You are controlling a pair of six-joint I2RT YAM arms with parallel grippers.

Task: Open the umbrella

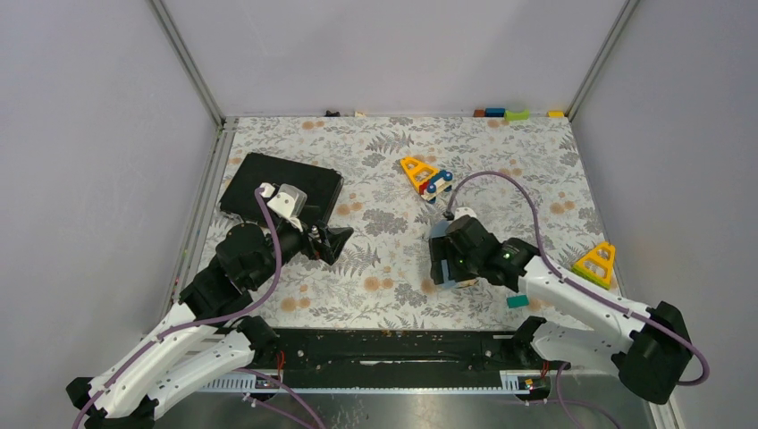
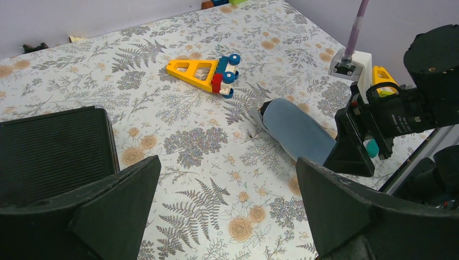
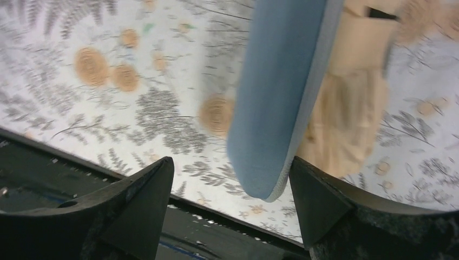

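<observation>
Umbrella (image 3: 346,119) folded, likely light; peach fabric soft, may slip, so better grasp stiff core. Right gripper (image 3: 231,162) apart around blue-grey sleeve (image 3: 276,81); left gripper (image 2: 228,161) apart, empty.

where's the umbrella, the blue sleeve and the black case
umbrella (image 3: 346,116), right wrist view, peach fabric folds
blue sleeve (image 2: 297,130), left wrist view, middle of its flat side
black case (image 1: 282,176), top external view, bare top face

We are seeing floral-print tabletop (image 1: 393,299) carrying flat black rectangular case (image 1: 290,174), wheeled yellow plastic triangle toy (image 1: 422,172), second yellow triangle (image 1: 597,264), small teal block (image 1: 517,302).
</observation>
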